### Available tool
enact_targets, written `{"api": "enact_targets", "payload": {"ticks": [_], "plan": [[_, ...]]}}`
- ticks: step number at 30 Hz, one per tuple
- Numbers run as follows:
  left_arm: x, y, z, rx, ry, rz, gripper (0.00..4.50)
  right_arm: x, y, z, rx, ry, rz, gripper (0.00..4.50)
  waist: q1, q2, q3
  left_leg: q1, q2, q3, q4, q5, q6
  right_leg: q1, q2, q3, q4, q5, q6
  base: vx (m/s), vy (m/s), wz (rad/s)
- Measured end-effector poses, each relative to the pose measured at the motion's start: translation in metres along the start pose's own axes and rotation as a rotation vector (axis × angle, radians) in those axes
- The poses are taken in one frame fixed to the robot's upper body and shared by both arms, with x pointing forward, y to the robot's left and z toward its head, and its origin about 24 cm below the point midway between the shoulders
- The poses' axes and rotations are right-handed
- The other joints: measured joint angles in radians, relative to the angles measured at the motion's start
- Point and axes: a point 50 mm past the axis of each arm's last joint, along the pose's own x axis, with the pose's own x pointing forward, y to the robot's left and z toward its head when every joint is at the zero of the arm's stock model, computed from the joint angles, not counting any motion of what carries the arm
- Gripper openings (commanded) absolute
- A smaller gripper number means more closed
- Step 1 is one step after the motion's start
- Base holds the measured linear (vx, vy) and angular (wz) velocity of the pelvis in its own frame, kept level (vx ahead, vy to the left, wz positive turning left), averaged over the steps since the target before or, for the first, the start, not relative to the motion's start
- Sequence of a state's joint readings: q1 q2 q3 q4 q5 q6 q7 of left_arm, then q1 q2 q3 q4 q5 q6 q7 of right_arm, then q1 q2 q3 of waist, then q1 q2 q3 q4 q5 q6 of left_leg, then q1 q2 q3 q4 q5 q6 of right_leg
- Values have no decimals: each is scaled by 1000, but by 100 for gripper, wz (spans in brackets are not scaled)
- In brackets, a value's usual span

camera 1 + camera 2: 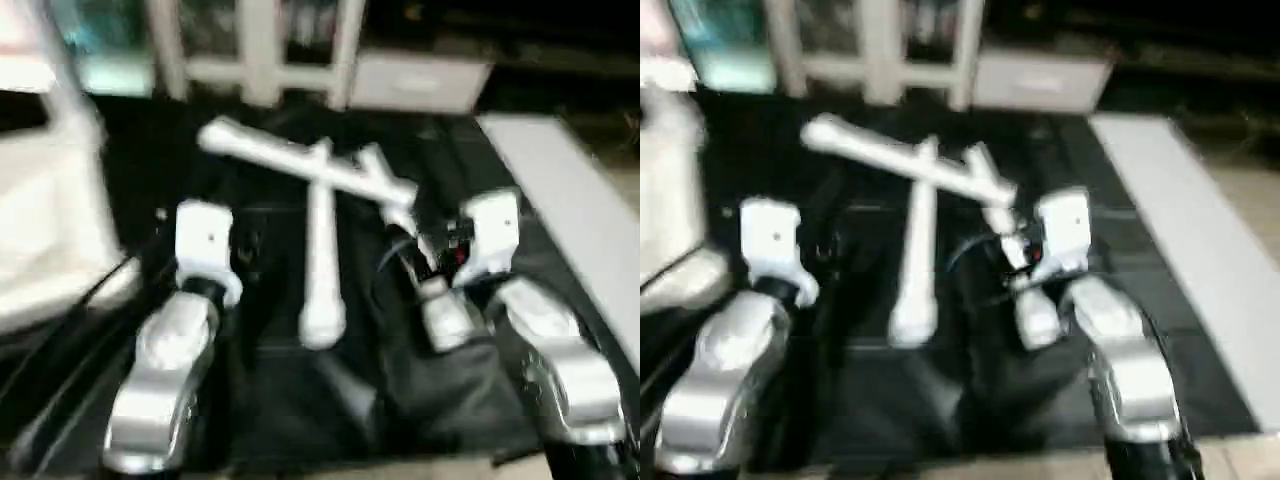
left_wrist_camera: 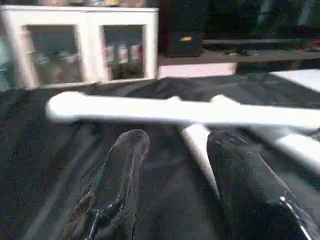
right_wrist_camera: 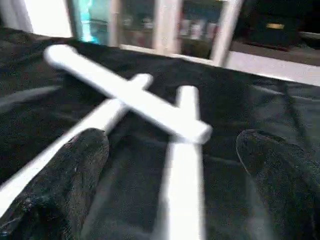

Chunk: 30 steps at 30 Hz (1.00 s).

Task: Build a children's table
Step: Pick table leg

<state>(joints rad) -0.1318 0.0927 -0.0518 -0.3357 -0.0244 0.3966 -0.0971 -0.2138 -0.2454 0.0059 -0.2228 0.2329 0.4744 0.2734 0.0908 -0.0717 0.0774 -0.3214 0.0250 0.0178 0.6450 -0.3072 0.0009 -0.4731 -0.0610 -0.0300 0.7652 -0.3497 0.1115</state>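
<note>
Reaching for the long white plastic tube legs point(image 1: 322, 260), both arms hover. Right gripper point(image 3: 175, 170) gapes wide, left gripper point(image 2: 175, 185) half open, both empty. Next, pinch the leg at twelve o'clock.

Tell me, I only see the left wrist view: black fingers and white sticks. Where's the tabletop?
Observer: The top is off to the robot's left, beside the black sheet.
Operator: Where does the stick between my fingers go?
Observer: That middle leg runs back toward the robot and ends between its two arms.
Operator: Is the other hand holding anything?
Observer: No. The right gripper is wide open over the right leg, gripping nothing.
</note>
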Motion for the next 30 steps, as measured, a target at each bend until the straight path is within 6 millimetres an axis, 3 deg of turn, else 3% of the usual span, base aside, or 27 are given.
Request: {"api": "enact_targets", "payload": {"ticks": [1, 2, 3, 4, 6, 7, 9, 10, 11, 12, 14, 15, 18, 23, 26, 30], "plan": [[0, 0, 1, 2, -2, 1, 234, -1, 0, -1, 2, 3, 2, 450, -10, -29, 4, 11, -15, 19, 3, -14, 0, -17, -21, 15, -96, 65, -22, 0, 0, 0], [0, -2, 1, 0, -1, -2, 234, -2, -1, -3, 3, 9, 3, 450, -29, -59, 9, 25, -24, 46, 15, -33, -2, -12, -38, 36, -135, 190, -53, 0, 0, 0], [0, -7, -1, -12, 7, -16, 234, -5, -6, -7, 6, 27, -18, 450, -34, -63, 10, 23, -6, 69, 51, -49, 19, -4, -28, 54, -127, 215, -87, 212, -53, 29], [0, -11, -2, -16, 11, -30, 234, -5, -8, -8, 8, 33, -22, 450, -34, -63, 12, 17, 4, 65, 63, -39, 30, 3, -19, 55, -136, 216, -91, 175, -71, 15], [1, -11, -1, -14, 8, -33, 234, -5, -6, -6, 6, 26, -9, 450, -34, -64, 12, 4, 19, 56, 62, -14, -2, 12, -7, 53, -152, 222, -97, 136, -75, 6], [0, -10, -1, -13, 8, -30, 234, -5, -6, -7, 6, 27, -7, 450, -32, -58, 13, 4, 29, 55, 59, -18, -8, 21, 3, 53, -161, 230, -99, 0, 0, 0], [0, -8, 0, -9, 3, -24, 234, -4, -4, -5, 8, 15, -3, 450, -30, -40, 17, 6, 56, 63, 22, -36, -49, 22, 20, 40, -191, 249, -110, 7, 13, 13], [-2, -6, -3, -5, 16, -16, 234, -2, -1, -5, 16, 11, 10, 450, -31, -39, 20, 5, 62, 71, 23, -32, -49, 19, 21, 32, -190, 251, -142, -48, 32, 18], [-4, -1, -6, 1, 32, 4, 234, 0, 4, -4, 25, 6, 27, 450, -33, -36, 21, 7, 61, 72, 24, -30, -46, 22, 17, 20, -190, 241, -167, -48, 32, 18], [-5, 3, -7, 10, 36, 22, 234, 0, 5, -4, 28, 2, 35, 450, -35, -35, 23, 6, 60, 75, 25, -25, -45, 24, 7, 16, -195, 239, -169, -97, 19, 8], [-5, 3, -7, 8, 36, 25, 234, -1, 4, -4, 26, 2, 33, 450, -42, -35, 24, 7, 64, 85, 22, -20, -37, 29, 0, 17, -197, 224, -145, -101, -5, 19], [-5, 1, -7, 6, 35, 20, 234, -1, 4, -4, 25, 3, 33, 450, -51, -32, 27, 8, 77, 96, 22, -15, -42, 35, 0, 16, -199, 215, -131, -97, -31, 20], [-4, 0, -7, 3, 34, 14, 234, -1, 3, -4, 25, 3, 32, 450, -67, -28, 31, 5, 91, 110, 20, -9, -51, 37, 1, 13, -204, 211, -125, -86, -39, 16], [-4, -2, -7, 3, 34, 7, 234, -1, 3, -4, 25, 3, 31, 450, -87, -28, 32, -2, 97, 108, 18, -2, -59, 36, 1, 5, -204, 210, -124, -55, -31, 4], [-4, -3, -7, 2, 34, 0, 234, -2, 1, -3, 27, -1, 26, 450, -90, -28, 32, -9, 107, 105, 18, 8, -62, 35, 1, -11, -207, 210, -124, 0, 0, 0], [-4, -5, -7, 2, 38, -16, 234, -2, -3, -1, 40, -27, 69, 450, -90, -26, 33, -11, 111, 105, 13, 9, -64, 34, 1, -15, -206, 211, -125, 0, 0, 0]]}}
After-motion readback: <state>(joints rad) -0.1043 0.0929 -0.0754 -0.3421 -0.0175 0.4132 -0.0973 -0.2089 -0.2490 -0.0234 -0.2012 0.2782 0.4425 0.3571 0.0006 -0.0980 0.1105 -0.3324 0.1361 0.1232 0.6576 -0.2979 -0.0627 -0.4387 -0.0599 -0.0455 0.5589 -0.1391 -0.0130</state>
